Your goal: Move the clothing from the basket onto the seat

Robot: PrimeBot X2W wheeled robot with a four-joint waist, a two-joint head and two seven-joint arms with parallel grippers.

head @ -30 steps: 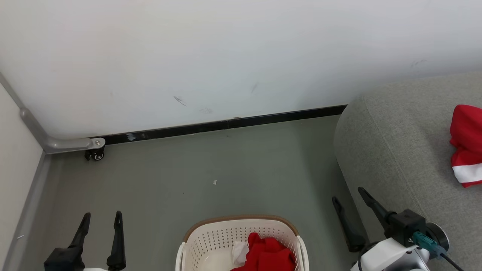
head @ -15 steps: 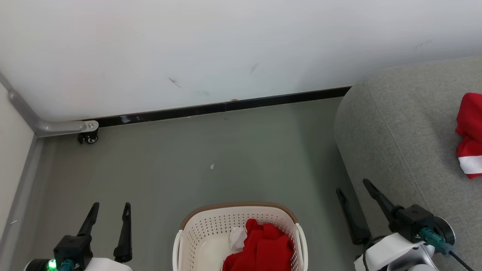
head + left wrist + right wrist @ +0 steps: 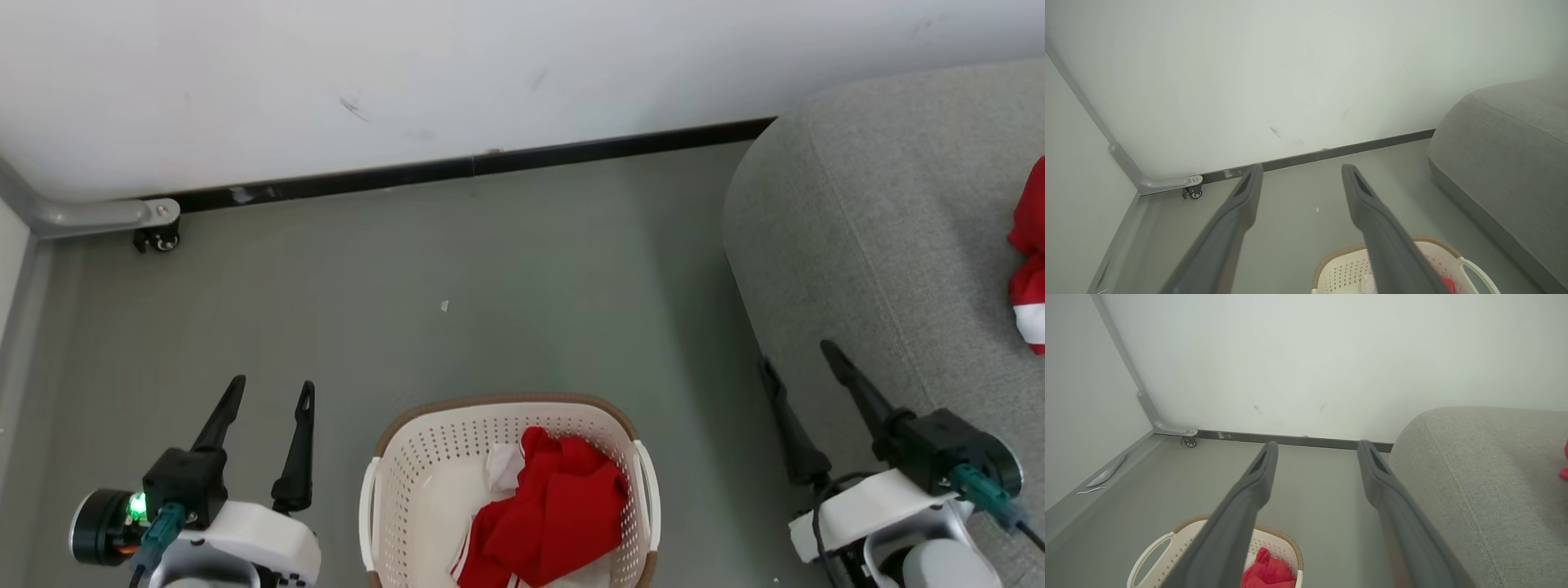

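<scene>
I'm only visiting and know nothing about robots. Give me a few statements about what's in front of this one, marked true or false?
1. Red clothing lies in the basket. True.
2. The basket stands on the seat. False: it stands on the floor, beside the seat.
3. Another red garment lies on the seat. True.
4. The left gripper holds a garment. False: it is open and empty.
5. The right gripper is open. True.
</scene>
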